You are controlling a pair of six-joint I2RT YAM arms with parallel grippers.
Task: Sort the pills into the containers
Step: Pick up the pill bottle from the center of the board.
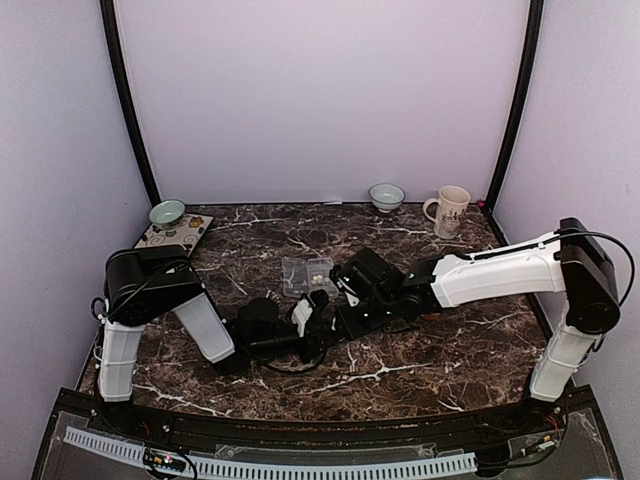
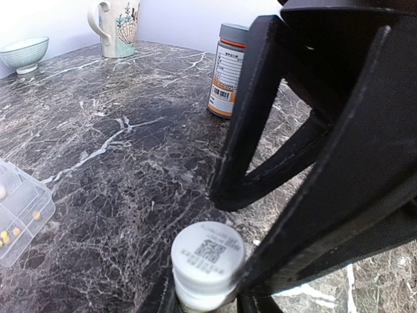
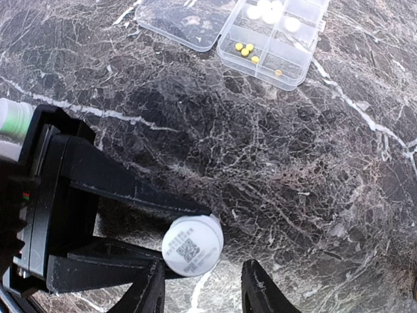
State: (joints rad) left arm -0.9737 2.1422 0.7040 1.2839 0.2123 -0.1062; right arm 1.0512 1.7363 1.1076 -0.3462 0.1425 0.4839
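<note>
My left gripper (image 1: pixel 300 322) is shut on a small white bottle (image 2: pixel 207 261), upright, its cap with a printed code facing up (image 3: pixel 192 244). My right gripper (image 3: pixel 202 277) hovers just over that cap, open. One fingertip (image 3: pixel 148 287) is close beside the cap and the other (image 3: pixel 257 287) stands well off it. The clear pill box (image 3: pixel 303 62) lies open beyond them, lid (image 3: pixel 189 23) folded flat. White round pills (image 3: pixel 291 24) lie in one compartment and tiny yellow ones (image 3: pixel 245 49) in another. From above, the box (image 1: pixel 298 268) lies just behind both grippers.
An orange bottle with a grey cap (image 2: pixel 228 70) stands behind the right gripper. A mug (image 1: pixel 448 210) and a bowl (image 1: pixel 386 196) are at the back right. Another bowl (image 1: pixel 167 212) sits on a patterned mat (image 1: pixel 185 235) at the back left.
</note>
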